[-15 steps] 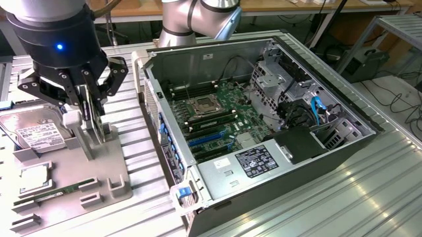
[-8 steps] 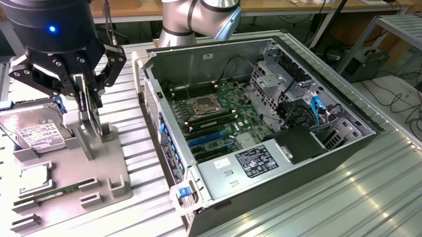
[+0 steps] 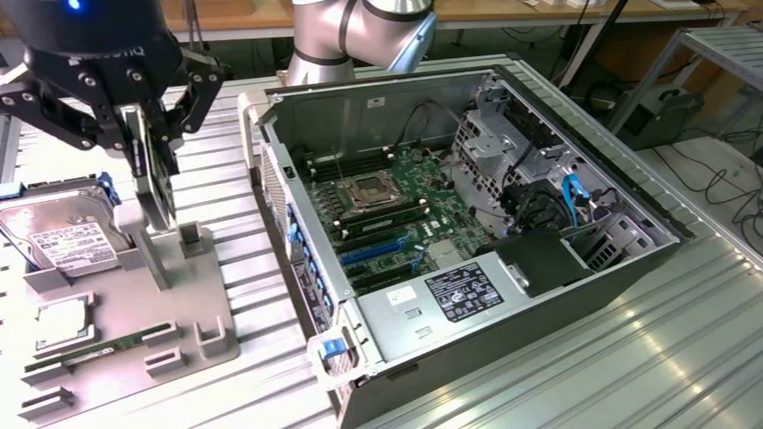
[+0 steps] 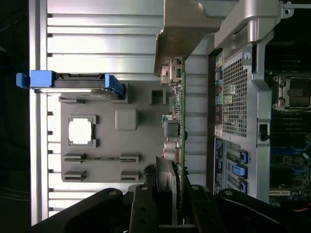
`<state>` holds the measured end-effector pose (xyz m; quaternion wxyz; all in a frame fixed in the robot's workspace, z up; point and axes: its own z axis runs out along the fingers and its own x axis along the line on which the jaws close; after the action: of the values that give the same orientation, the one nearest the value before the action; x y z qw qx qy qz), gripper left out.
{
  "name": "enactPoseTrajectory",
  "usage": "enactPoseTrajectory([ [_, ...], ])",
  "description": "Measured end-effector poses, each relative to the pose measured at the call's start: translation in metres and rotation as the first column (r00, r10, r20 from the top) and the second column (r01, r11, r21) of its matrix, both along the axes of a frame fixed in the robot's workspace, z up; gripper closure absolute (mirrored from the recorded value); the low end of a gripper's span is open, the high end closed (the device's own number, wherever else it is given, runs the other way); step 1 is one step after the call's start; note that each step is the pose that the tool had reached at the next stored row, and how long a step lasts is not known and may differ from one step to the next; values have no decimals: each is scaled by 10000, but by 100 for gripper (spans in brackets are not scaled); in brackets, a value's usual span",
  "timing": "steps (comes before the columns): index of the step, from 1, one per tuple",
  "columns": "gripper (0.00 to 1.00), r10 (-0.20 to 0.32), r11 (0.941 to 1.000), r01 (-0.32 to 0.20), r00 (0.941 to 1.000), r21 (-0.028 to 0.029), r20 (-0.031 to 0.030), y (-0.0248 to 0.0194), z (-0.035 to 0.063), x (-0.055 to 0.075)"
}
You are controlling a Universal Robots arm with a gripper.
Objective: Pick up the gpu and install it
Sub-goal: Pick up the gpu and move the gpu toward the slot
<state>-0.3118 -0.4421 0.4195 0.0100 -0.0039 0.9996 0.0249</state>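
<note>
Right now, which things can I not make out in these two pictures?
- Exterior view: the gpu stands edge-on, so its faces are hidden; the gripper covers its top.
- Exterior view: whether its lower edge rests in the gray tray cannot be told.
- Exterior view: the hard drive is cut off by the picture's left edge.
- Wrist view: the gripper's fingers cover the card's near end.

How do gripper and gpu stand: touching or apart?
Touching. The wrist view shows the gripper clamped on both faces of the gpu, no gap.
</note>
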Motion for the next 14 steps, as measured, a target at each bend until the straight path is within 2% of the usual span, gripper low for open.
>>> enactPoseTrajectory([
  [8,72,0,10000,0,10000,-1,-1,0,226,0],
  [14,72,0,10000,0,10000,-1,-1,0,232,0],
])
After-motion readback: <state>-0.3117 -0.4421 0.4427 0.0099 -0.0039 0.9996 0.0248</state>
